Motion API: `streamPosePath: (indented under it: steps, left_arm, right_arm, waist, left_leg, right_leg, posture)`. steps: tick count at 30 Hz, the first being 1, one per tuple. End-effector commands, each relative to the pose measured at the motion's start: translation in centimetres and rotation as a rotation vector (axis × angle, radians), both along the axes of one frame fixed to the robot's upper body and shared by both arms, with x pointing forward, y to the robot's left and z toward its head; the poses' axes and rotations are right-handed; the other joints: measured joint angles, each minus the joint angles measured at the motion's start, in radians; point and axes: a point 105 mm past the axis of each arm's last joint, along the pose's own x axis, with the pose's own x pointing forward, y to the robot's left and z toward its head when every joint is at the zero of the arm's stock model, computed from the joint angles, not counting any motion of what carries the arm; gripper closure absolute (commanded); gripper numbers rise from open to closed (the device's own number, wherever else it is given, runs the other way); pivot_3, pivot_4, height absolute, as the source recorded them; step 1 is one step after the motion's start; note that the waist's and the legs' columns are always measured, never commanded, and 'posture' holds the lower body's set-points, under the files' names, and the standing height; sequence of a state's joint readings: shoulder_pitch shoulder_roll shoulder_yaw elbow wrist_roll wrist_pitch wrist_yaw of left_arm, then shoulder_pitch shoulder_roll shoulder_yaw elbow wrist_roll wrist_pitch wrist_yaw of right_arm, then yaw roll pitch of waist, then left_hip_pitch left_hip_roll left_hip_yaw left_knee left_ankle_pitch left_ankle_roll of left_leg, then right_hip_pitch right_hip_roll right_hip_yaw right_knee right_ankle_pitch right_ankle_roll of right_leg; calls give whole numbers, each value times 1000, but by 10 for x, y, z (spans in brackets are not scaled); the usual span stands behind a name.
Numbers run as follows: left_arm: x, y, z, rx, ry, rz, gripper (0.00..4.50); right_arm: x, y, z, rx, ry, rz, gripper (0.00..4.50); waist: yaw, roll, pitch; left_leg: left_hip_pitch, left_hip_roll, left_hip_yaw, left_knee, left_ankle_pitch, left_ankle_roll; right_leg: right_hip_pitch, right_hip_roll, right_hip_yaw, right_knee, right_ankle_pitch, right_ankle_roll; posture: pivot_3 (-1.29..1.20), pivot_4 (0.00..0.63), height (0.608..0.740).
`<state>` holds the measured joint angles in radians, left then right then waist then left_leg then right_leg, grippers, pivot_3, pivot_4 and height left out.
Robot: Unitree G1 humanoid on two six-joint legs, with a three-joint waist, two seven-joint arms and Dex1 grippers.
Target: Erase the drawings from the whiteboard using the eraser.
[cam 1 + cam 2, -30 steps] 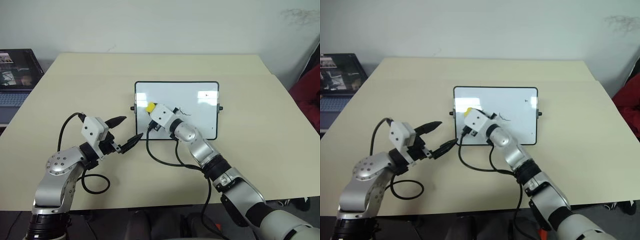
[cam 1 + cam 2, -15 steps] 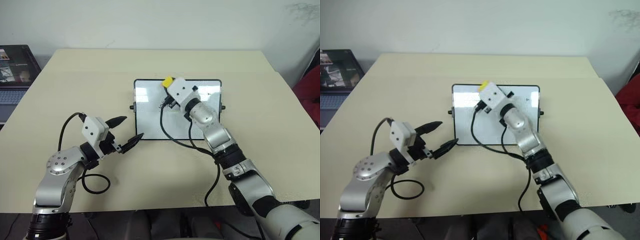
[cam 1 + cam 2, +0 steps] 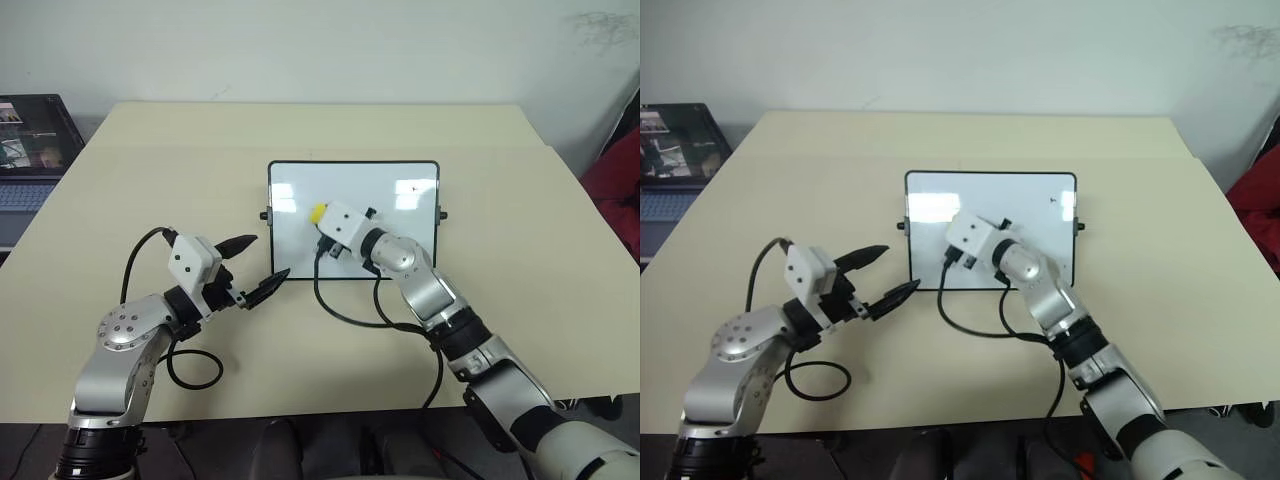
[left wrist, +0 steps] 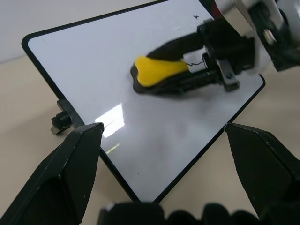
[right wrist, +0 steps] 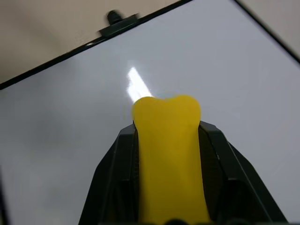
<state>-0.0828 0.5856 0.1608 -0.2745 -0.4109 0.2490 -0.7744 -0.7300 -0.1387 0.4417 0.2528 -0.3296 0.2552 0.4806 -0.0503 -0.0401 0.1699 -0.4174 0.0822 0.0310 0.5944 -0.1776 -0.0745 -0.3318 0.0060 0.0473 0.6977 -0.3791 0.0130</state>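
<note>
The whiteboard (image 3: 400, 205) stands tilted at the middle of the table. My right gripper (image 3: 323, 216) is shut on the yellow eraser (image 3: 318, 211), which presses on the board's left-centre area. In the right wrist view the eraser (image 5: 168, 154) sits between the black fingers (image 5: 112, 178) over the white surface. The left wrist view shows the eraser (image 4: 158, 73) on the board (image 4: 93, 70), with a thin black drawing line (image 4: 193, 60) just beside the right gripper. My left gripper (image 3: 260, 264) hovers open, off the board's front-left corner, holding nothing.
A laptop (image 3: 30, 140) sits off the table's far-left side. Something red (image 3: 615, 190) is at the right edge. A black knob (image 3: 266, 215) sticks out from each short side of the board. Cables trail from both wrists onto the beige table (image 3: 150, 180).
My right gripper carried the eraser from the board's left-middle up to its far edge, then back down to the left-centre. The left arm stayed put.
</note>
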Motion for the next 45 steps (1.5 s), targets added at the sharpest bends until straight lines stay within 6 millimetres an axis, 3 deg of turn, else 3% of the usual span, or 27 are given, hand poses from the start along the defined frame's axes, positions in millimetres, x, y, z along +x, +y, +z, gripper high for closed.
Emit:
streamPosePath:
  steps: [1, 2, 8, 11, 18, 23, 27, 29, 32, 36, 39, 42, 45]
  left_arm:
    - [-1, -5, 9, 3, -49, -18, 0]
    - [-1, -5, 9, 3, -50, -18, 0]
    - [-2, -5, 8, 3, -45, -20, 0]
    - [-1, -6, 7, 2, -43, -20, 0]
    - [0, -8, 6, 0, -43, -24, 0]
    - [0, -9, 5, -4, -43, -26, 0]
    - [0, -10, 5, -6, -45, -29, 0]
    - [1, -10, 5, -6, -46, -31, 0]
    - [1, -9, 5, -6, -45, -29, 0]
    - [1, -10, 5, -5, -44, -32, 0]
    - [1, -11, 5, -6, -45, -35, 0]
    - [1, -10, 5, -4, -43, -35, 0]
    - [0, -10, 5, -5, -43, -34, 0]
  right_arm:
    - [-4, -10, -27, -91, 120, -26, 3174]
    - [-4, -10, -23, -81, 116, -26, 3174]
    - [-7, -6, 53, 59, -10, -5, 3175]
    - [-2, -11, 70, 64, -53, -33, 3175]
    - [18, -19, 52, -26, -41, -100, 3175]
    - [9, -5, 20, -141, 26, -28, 3177]
    - [1, 4, 8, -187, 51, 20, 3177]
    - [1, 4, 10, -187, 45, 22, 3178]
    - [6, 1, 32, -112, 4, -2, 3178]
    - [27, -12, 70, -18, -120, -92, 3178]
    - [40, -21, 80, 17, -162, -137, 3179]
    - [46, -26, 76, 34, -157, -155, 3179]
    - [45, -27, 51, 14, -103, -138, 3179]
  waist:
    - [0, 0, 0]
    - [0, 0, 0]
    - [4, 0, 1]
    - [9, 1, 1]
    - [9, 1, 1]
    - [5, 1, 1]
    - [4, 1, 1]
    - [4, 1, 1]
    - [5, 1, 1]
    - [8, 1, 2]
    - [9, 1, 2]
    - [9, 1, 1]
    - [9, 0, 1]
  left_leg:
    - [0, 0, 0, 0, 0, 0]
    - [0, 0, 0, 0, 0, 0]
    - [-4, 0, 0, 0, 0, 0]
    - [-9, 0, 0, 0, 0, 0]
    - [-10, 0, 1, -1, 0, 0]
    - [-9, 0, 1, -1, 0, 0]
    - [-8, 0, 1, 0, 0, 0]
    - [-8, 0, 0, 0, 0, 0]
    - [-8, 0, 0, 1, 0, 0]
    - [-8, 0, 0, 1, 0, 0]
    - [-8, 0, 0, 0, 0, 0]
    - [-8, 0, 0, 0, 0, 0]
    - [-8, 0, 1, 0, 0, 0]
  right_leg:
    - [0, 0, 0, 0, 0, 0]
    - [0, 0, 0, 0, 0, 0]
    - [-3, 0, 0, 0, 0, 0]
    - [-7, 0, 0, -1, 0, 0]
    - [-6, 0, 0, -6, 0, 0]
    - [-6, 0, 0, -4, 0, 0]
    - [-5, 0, -1, -1, 0, 0]
    - [-5, 0, -1, -1, 0, 0]
    - [-5, 0, -1, -1, 0, 0]
    - [-5, 0, -1, -1, 0, 0]
    - [-5, 0, -1, -1, 0, 0]
    - [-5, 0, -1, -2, 0, 0]
    - [-5, 0, 0, -3, 0, 0]
  posture:
    - [0, 150, 740]
    - [0, 150, 740]
    - [0, 150, 740]
    - [0, 150, 740]
    - [0, 150, 740]
    - [0, 150, 740]
    - [0, 150, 740]
    - [0, 150, 740]
    - [0, 150, 740]
    - [0, 150, 740]
    - [0, 150, 740]
    - [0, 150, 740]
    - [0, 150, 740]
